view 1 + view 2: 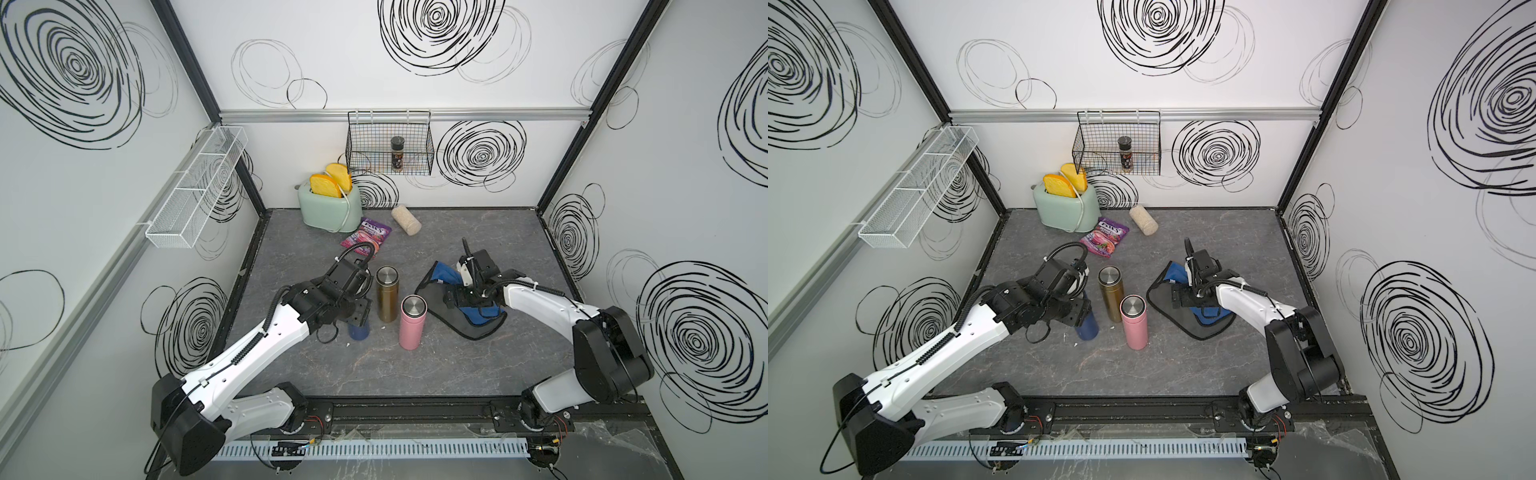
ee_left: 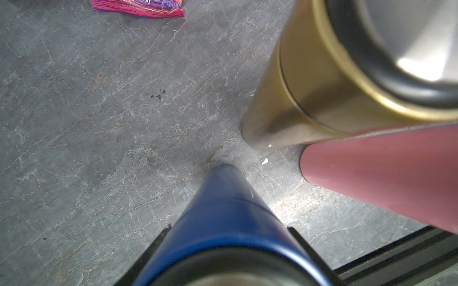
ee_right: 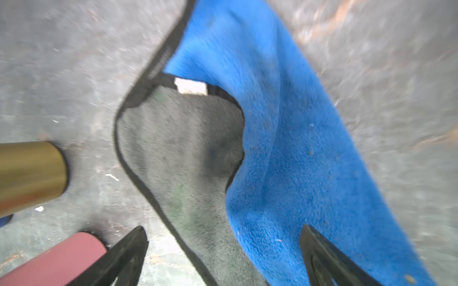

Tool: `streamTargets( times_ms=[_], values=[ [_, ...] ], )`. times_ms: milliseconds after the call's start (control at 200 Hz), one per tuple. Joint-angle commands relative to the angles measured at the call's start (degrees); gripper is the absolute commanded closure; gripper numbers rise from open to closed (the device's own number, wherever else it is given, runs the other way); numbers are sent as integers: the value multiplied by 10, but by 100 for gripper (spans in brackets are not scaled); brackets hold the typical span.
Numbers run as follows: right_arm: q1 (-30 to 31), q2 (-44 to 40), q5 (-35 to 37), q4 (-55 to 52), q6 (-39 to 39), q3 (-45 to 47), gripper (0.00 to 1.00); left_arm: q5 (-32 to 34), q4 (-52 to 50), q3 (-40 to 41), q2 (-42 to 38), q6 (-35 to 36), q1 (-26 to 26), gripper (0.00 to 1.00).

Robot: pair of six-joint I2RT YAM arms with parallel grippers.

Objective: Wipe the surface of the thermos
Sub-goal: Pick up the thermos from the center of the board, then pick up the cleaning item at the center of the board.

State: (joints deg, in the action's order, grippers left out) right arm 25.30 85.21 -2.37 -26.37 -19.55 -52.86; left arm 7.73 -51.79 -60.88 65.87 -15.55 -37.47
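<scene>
Toaster [image 1: 330,210], snack pouch [image 1: 365,237], perhaps cork roll [image 1: 406,220].

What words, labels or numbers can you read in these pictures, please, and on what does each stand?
"ERRY": end of a cut-off word on the snack pouch, left wrist view.
Brand on that pouch, in both top views: too blurred to read.
Label on the spice jar: too small to read.
The white tag on the cloth: blurred, nothing readable.
</scene>
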Motion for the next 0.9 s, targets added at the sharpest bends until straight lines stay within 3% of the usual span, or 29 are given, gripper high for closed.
streamTargets(
  times_ms=[0,190,650,710,770,840,895],
  values=[
    [10,-6,39,-36,-11,-12,2,13,-22,-50,-36,-3,-5,100],
    [28,38,137,-41,-11,-31,2,6,-41,-103,-67,-6,-9,100],
    [55,216,180,-58,-2,-55,1,45,-106,-185,-89,-6,-13,100],
    [55,218,172,-58,-2,-47,13,44,-107,-192,-96,-6,-14,100],
    [55,211,158,-55,-1,-37,39,38,-103,-194,-104,-6,-14,100],
    [53,193,139,-52,-2,-25,60,31,-98,-195,-112,-6,-14,100],
    [48,172,123,-49,-5,-15,91,27,-97,-197,-117,-6,-15,100]
  ],
)
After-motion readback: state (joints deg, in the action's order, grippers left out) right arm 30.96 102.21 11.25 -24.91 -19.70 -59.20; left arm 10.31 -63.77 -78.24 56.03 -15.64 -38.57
